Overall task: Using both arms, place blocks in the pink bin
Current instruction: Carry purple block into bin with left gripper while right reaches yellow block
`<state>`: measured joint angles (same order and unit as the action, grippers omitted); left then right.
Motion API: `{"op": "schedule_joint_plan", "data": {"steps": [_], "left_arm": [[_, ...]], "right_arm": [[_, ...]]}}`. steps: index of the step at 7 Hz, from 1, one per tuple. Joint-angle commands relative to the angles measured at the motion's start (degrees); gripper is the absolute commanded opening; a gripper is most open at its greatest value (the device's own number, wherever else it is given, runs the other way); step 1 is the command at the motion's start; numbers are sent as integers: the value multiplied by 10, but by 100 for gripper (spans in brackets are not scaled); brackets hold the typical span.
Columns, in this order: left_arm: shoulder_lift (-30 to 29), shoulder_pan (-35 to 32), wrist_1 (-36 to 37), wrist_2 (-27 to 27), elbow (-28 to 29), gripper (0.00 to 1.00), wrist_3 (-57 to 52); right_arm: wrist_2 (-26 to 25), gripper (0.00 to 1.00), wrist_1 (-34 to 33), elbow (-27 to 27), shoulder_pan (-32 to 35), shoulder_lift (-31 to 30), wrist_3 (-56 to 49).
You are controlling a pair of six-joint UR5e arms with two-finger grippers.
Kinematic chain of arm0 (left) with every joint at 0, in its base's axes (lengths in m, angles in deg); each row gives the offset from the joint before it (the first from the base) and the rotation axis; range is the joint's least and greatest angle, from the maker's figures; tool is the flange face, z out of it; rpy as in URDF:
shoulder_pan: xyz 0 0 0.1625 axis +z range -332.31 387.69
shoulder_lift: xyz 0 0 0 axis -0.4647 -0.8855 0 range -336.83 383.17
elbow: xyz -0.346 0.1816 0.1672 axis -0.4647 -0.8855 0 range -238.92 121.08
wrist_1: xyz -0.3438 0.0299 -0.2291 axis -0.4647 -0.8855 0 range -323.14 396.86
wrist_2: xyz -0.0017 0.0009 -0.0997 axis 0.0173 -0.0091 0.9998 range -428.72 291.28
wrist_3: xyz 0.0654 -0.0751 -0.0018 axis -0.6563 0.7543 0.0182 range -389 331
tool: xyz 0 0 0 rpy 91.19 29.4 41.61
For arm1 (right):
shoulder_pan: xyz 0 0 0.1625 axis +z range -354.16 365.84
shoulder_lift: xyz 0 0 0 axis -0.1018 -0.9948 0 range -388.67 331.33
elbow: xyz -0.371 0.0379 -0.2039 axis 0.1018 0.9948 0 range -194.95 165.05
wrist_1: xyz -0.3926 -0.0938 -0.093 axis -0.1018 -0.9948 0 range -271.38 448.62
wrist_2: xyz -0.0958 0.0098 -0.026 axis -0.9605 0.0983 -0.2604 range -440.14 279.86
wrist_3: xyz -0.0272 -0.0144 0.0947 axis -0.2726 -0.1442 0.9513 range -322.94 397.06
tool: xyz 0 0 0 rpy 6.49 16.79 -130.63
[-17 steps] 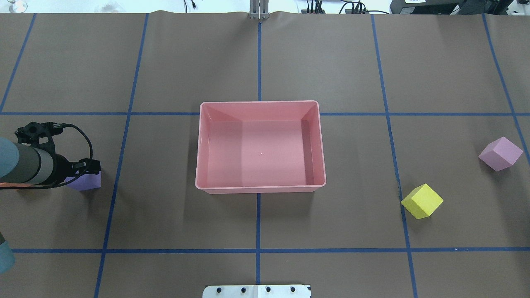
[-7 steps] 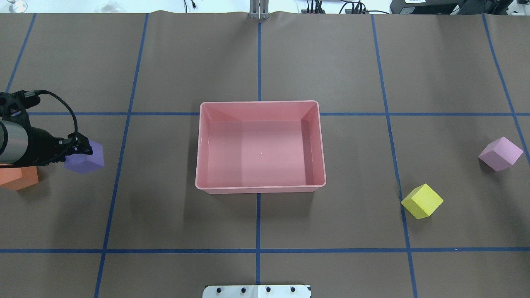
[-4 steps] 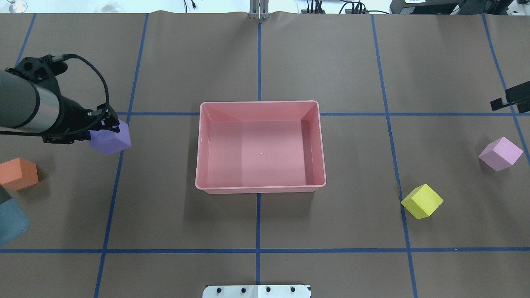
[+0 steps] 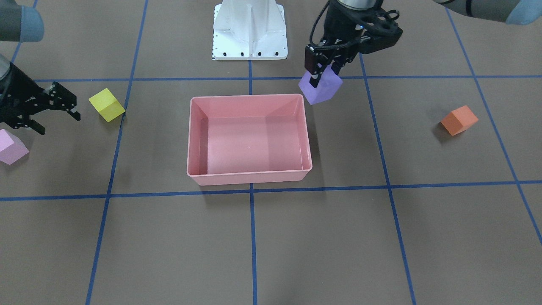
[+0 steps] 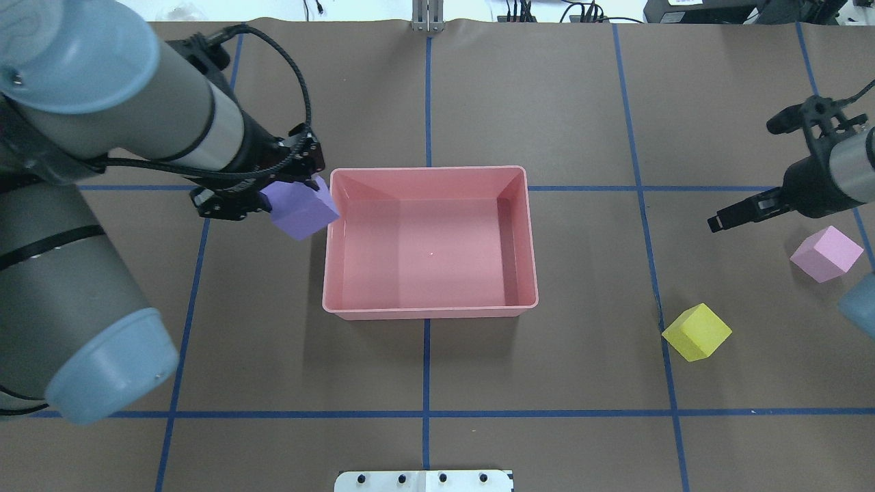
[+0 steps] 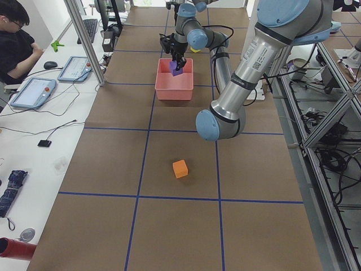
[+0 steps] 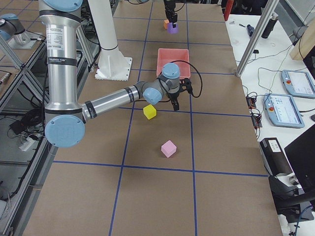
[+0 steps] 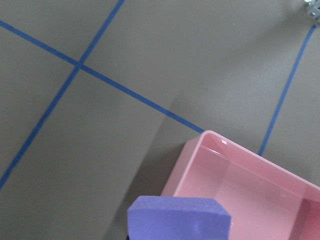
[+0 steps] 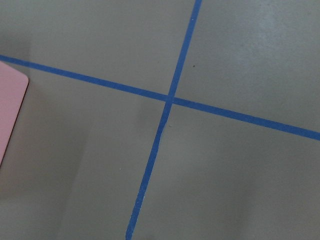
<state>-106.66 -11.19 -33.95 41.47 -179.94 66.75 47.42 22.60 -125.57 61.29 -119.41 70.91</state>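
My left gripper [image 5: 295, 190] is shut on the purple cube [image 5: 301, 211] and holds it in the air just outside the pink bin's [image 5: 429, 311] left wall, near its far corner. It shows the same in the front view, gripper [image 4: 324, 74] and cube [image 4: 320, 90]. The left wrist view shows the cube [image 8: 179, 218] and the bin's corner [image 8: 210, 137]. My right gripper [image 4: 60, 124] is open and empty, between the yellow cube [image 4: 106, 104] and the light pink cube [image 4: 12, 147]. The orange cube [image 4: 459, 120] lies on the left side, hidden in the overhead view.
The bin [image 4: 250, 178] holds no cubes. The white base pedestal [image 4: 250, 29] stands at the robot's edge of the table. Blue tape lines cross the brown mat. An operator [image 6: 17, 51] sits beside the table in the exterior left view.
My left gripper lifted the purple cube off the table and carried it right, up to the bin's left wall. My right arm came in from the right, above the light pink cube.
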Motion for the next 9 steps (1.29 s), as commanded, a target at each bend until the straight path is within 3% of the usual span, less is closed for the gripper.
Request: {"op": "schedule_joint_plan", "data": {"steps": [1,2,3,9], "left_arm": [[-72,54,6,-15,58,0,51],[-74,101,3,-75,68,0,52],[-87,111,2,-88,82,0,53],[-90,124,-34,-89,119,0,65]], "right_arm": [[-37,100,19,-2,-79,0,16],[-72,100,19,-6,-116,0,16],[-79,100,19,-7,-128,-2,10],[-79,100,19,-6,-143,-43,8]]}}
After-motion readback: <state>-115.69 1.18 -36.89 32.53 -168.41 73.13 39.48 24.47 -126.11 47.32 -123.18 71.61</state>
